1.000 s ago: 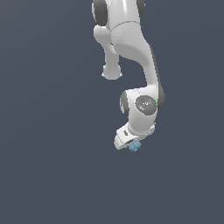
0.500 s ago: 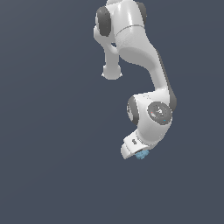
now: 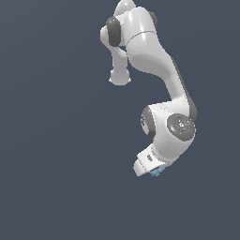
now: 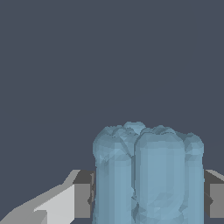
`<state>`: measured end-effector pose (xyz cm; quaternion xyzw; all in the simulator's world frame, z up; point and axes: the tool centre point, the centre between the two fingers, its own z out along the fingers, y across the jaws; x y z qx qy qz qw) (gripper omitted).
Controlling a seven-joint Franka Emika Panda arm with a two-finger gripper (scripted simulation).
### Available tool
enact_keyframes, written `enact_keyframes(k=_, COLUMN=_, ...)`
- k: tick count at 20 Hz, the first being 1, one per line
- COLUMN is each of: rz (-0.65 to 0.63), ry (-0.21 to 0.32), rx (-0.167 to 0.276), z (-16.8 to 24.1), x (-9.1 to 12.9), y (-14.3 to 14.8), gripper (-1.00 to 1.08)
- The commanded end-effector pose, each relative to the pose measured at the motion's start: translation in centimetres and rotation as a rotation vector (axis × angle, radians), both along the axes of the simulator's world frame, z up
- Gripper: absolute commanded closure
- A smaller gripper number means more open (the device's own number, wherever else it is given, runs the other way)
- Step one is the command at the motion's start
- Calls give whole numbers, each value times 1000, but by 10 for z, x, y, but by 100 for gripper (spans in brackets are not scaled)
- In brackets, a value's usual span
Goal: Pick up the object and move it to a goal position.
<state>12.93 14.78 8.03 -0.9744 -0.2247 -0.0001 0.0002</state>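
Observation:
The object is a small light-blue ribbed cylinder-like block. In the wrist view it fills the space between my two fingers, which press on its sides. In the exterior view only a bit of the light-blue block shows under the white hand, mostly hidden by the arm. My gripper is shut on the block, low in the exterior view and a little to its right. The fingertips themselves are hidden in the exterior view.
The white arm bends down from the top of the exterior view, with its big wrist joint just above the hand. Plain dark grey-blue ground lies all around.
The arm has swung toward the exterior view's right and a little lower, carrying the block with it. The gripper stays shut on the block.

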Motion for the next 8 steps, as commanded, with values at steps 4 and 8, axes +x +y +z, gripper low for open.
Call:
enact_keyframes(k=4, rz=0, ry=0, rx=0, z=2, x=6, y=3, gripper=108)
enact_keyframes(k=8, rz=0, ry=0, rx=0, z=2, x=7, y=4, gripper=108)
